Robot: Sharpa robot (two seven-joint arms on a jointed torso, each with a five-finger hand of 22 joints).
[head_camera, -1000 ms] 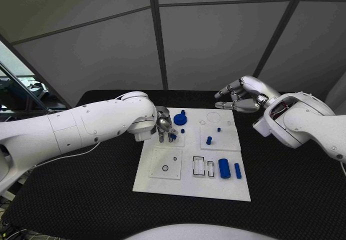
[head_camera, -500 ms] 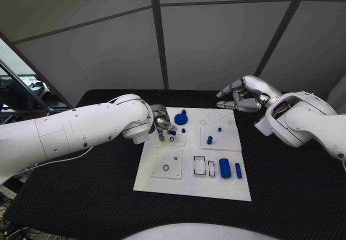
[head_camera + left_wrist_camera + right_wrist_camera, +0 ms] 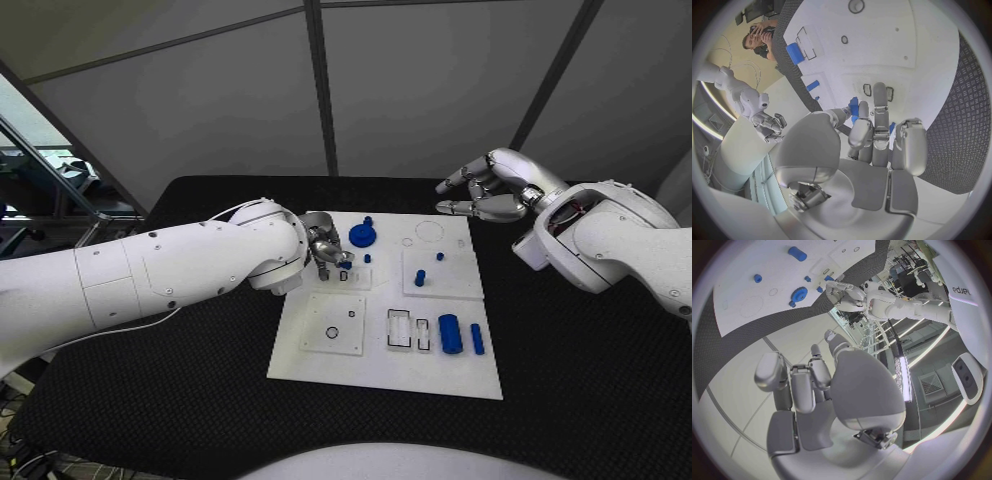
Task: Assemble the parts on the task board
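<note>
On the black worktop (image 3: pixel 173 400) the white task board (image 3: pixel 387 375) lies mid-table, w/ blue parts on it: a round knobbed piece (image 3: pixel 361 236) at the far end, a small peg (image 3: pixel 418 279) near centre, a thick cylinder (image 3: pixel 449 335) and a thin bar (image 3: pixel 476 339) at the near right. Left hand (image 3: pixel 329 252) sits low over the board's far-left area, fingers closed on a small blue part (image 3: pixel 345 264); left forearm hides the board's left edge there. Right hand (image 3: pixel 490 195) hangs off the board's far right corner, fingers curled, holding nothing. Vs 1 s ago: left arm has shifted outward to the left, hand roughly same spot; right hand unchanged.
</note>
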